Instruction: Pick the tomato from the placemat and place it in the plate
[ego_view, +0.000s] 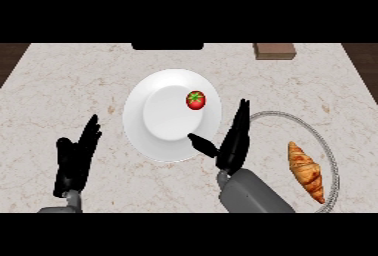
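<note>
The tomato (196, 100) lay on the white plate (140, 122), toward its upper right, touching neither robot hand. The right robot hand (233, 142) stood just beside the plate's right rim, fingers straight, thumb over the rim, holding nothing. A croissant (306, 171) lay on the round placemat (325, 145). The left robot hand (75, 157) rested open at the table's (66, 80) lower left.

Golden-brown croissant (306, 171) lying lengthwise just right of the right hand's wrist, brown wooden block (275, 50) at the counter's far edge well beyond that hand's fingertips, beige marbled counter (74, 75) beneath, black object (167, 46) at the far edge.
</note>
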